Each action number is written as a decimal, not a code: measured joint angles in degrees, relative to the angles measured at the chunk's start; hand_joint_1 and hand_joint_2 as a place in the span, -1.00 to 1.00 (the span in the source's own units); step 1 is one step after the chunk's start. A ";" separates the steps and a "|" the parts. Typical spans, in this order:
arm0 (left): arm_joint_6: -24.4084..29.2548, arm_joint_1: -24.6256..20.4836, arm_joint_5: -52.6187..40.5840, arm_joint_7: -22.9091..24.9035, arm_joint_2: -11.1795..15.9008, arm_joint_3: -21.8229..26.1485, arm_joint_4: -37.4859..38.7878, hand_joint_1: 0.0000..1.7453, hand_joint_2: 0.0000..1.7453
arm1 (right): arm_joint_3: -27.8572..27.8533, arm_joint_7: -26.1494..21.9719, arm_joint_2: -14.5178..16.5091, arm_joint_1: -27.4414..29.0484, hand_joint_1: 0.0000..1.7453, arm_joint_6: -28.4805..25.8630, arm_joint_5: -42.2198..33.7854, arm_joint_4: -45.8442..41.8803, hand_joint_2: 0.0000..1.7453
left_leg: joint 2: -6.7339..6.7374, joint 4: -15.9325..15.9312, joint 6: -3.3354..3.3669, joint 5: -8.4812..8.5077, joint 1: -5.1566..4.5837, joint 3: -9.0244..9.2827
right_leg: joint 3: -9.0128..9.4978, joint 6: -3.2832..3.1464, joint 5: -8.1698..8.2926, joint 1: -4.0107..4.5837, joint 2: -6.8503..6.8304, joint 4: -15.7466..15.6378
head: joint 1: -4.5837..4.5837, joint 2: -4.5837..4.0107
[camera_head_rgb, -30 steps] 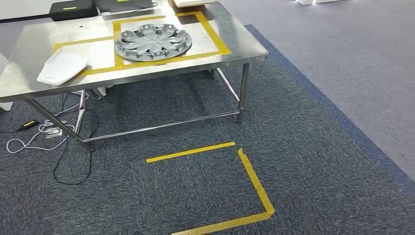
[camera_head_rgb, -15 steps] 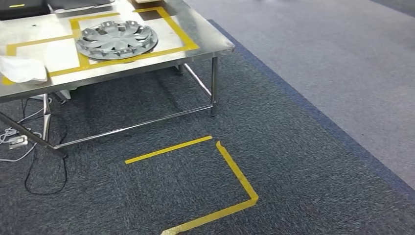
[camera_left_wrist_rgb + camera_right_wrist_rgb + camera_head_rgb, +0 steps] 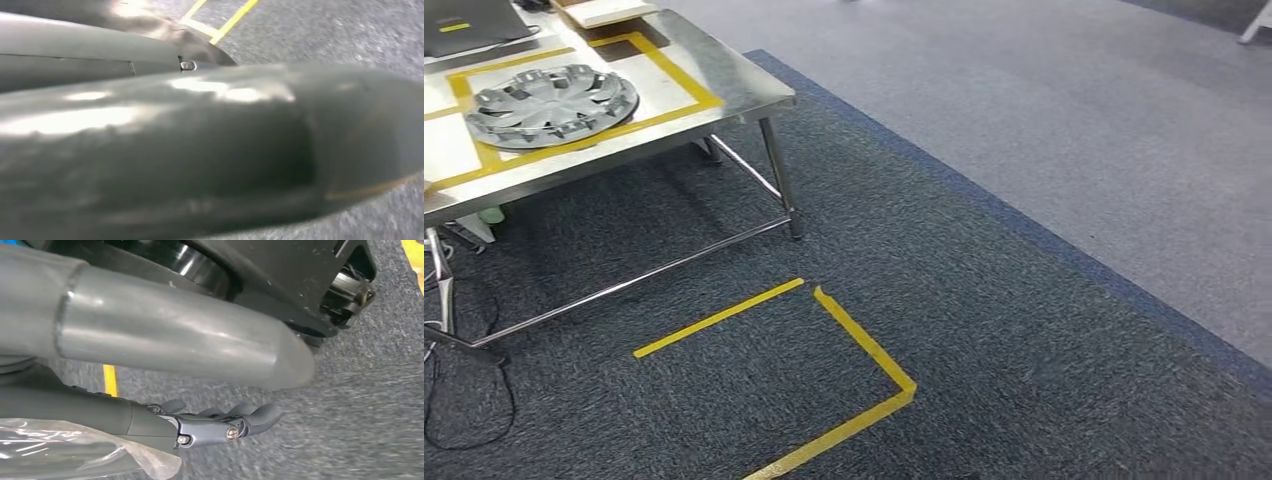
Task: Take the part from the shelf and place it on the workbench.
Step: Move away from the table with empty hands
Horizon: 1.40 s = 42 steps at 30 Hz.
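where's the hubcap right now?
In the head view the silver hubcap is at upper left, lying flat on the steel workbench inside the yellow tape rectangle, near the bench's right end.

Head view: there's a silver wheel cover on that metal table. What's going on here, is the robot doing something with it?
Nothing is touching it right now. The wheel cover lies flat on the steel workbench, inside a frame of yellow tape. The robot stands off to the side on the dark carpet, near a taped square on the floor. Its right hand hangs low over the carpet and holds nothing.
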 joint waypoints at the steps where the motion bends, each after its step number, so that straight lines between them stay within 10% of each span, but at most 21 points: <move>1: -0.35 0.10 0.60 -0.01 0.13 0.54 0.01 -1.00 -1.00 | 0.01 0.79 -0.02 0.03 -1.00 -0.02 0.13 0.03 -1.00 | -0.42 3.37 0.05 -1.50 0.00 -1.23 | -0.41 -0.08 0.31 0.07 0.86 0.02 | -0.02 0.00; 3: -0.24 0.23 2.15 0.04 0.27 1.98 0.01 -1.00 -1.00 | 0.01 3.09 -0.25 0.33 -1.00 -0.31 0.52 0.10 -1.00 | -0.65 5.18 0.36 -1.21 -0.02 -1.57 | -0.99 -0.01 0.83 0.23 2.62 0.05 | -0.05 0.00; 8: -0.90 0.20 -0.83 0.20 -0.43 3.26 0.02 -1.00 -1.00 | -0.83 4.84 -2.41 0.79 -1.00 -2.31 -1.44 0.21 -1.00 | -5.56 -9.30 1.73 5.79 -0.07 4.96 | -2.19 1.25 2.10 0.34 6.49 0.30 | 0.01 0.00; 11: -0.54 0.09 -3.73 -0.49 -1.47 1.99 0.02 -1.00 -1.00 | -2.89 3.24 -3.83 0.80 -1.00 -3.44 -3.36 0.20 -1.00 | -4.21 -10.10 2.11 6.20 -0.20 4.79 | -3.26 2.60 2.90 0.03 7.98 0.26 | 0.04 0.00; 15: -0.48 0.06 -5.54 0.09 -2.80 1.55 0.03 -1.00 -1.00 | -5.11 1.06 -4.50 0.84 -1.00 -4.29 -4.32 0.18 -1.00 | -0.88 -10.56 3.23 7.39 -0.14 3.88 | -7.75 3.53 -3.21 0.37 2.05 9.51 | 0.79 0.00; 18: -1.76 0.43 -8.17 1.90 -3.48 0.19 0.05 -1.00 -1.00 | -6.42 -0.83 -4.48 0.77 -1.00 -4.38 -4.53 0.14 -1.00 | 2.00 -10.49 3.22 7.68 -0.31 3.21 | -9.14 4.02 -5.80 0.13 0.53 15.78 | 0.82 0.00; 22: -2.09 0.26 -9.01 2.32 -4.32 -1.11 0.05 -1.00 -1.00 | -7.37 -1.48 -4.44 0.63 -1.00 -4.37 -4.72 0.02 -1.00 | 4.90 -10.30 2.70 7.62 -0.60 3.33 | 0.27 3.61 -1.59 0.21 -3.59 2.19 | 0.84 0.00; 26: -2.09 0.00 -9.08 2.39 -4.46 -1.84 0.05 -1.00 -1.00 | -7.91 -1.58 -4.43 0.47 -1.00 -4.37 -4.81 -0.11 -1.00 | 6.81 -10.05 1.48 7.44 -0.86 3.56 | 1.21 1.70 -1.11 0.52 -3.23 -0.48 | 0.55 0.00; 32: -1.08 0.43 -10.25 1.50 -4.29 -2.43 0.05 -1.00 -1.00 | -8.43 -0.58 -3.62 0.32 -1.00 -3.37 -4.20 -0.11 -1.00 | -0.43 4.83 0.31 -1.10 -0.32 -2.09 | 0.51 -0.02 0.03 0.40 1.19 -0.59 | 0.17 0.00; 34: -0.01 0.59 -10.67 0.08 -3.86 -2.48 0.05 -1.00 -1.00 | -8.52 0.02 -2.75 0.42 -1.00 -2.90 -3.85 -0.10 -1.00 | -0.73 4.82 0.47 0.56 -0.32 -2.12 | 0.38 -0.03 0.14 0.51 3.04 -0.38 | 0.19 0.00; 37: 0.77 0.52 -12.46 -0.56 -2.63 -2.98 0.08 -1.00 -1.00 | -8.60 0.11 -1.34 0.35 -1.00 -2.09 -3.57 -0.07 -1.00 | -3.85 -5.43 1.16 6.30 -0.18 2.05 | 0.12 0.19 0.23 0.60 5.57 0.11 | 0.17 0.00; 39: 1.32 0.43 -14.02 0.41 -1.74 -3.75 0.14 -1.00 -1.00 | -8.61 -0.07 -0.63 -0.02 -1.00 -1.10 -3.39 -0.04 -1.00 | -5.78 -9.10 1.37 7.08 -0.14 3.34 | -0.59 0.81 0.53 0.48 7.03 0.36 | 0.12 0.00; 42: 2.24 0.17 -14.68 1.77 -0.90 -4.27 0.16 -1.00 -1.00 | -8.83 -0.16 -0.20 0.13 -1.00 -0.17 -3.64 -0.02 -1.00 | -4.10 -10.09 1.78 7.51 -0.10 3.35 | -1.81 1.95 0.82 0.27 7.74 0.49 | 0.12 0.00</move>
